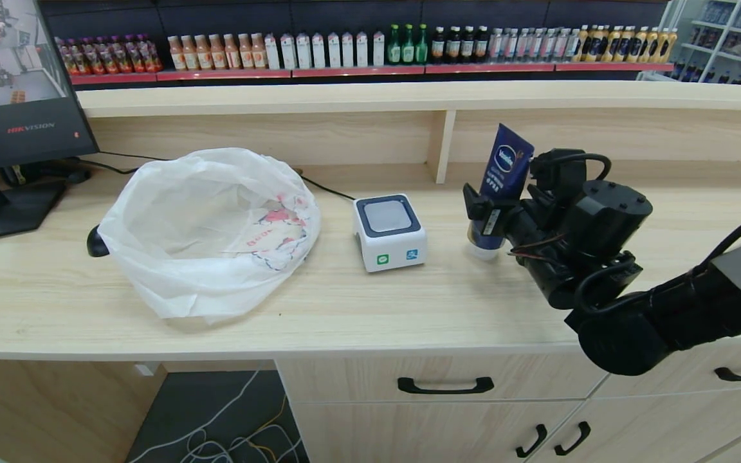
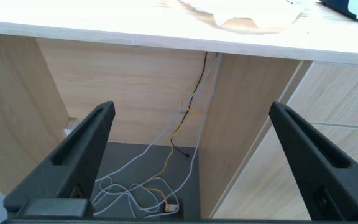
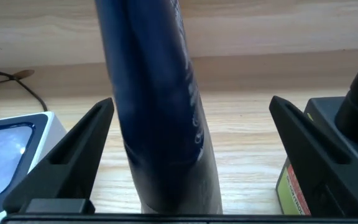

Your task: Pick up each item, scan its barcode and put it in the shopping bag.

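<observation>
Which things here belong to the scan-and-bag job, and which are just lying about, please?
Job: blue tube, inside the open right gripper; scanner; shopping bag.
Lying about: monitor; shelf bottles; cables under the counter.

Navy tube (image 1: 504, 177), white bag (image 1: 210, 225), white navy-rimmed scanner (image 1: 388, 233)

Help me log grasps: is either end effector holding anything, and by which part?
Nothing is held. The right end effector stands open around the tube low down, not touching; the left end effector is empty.
</observation>
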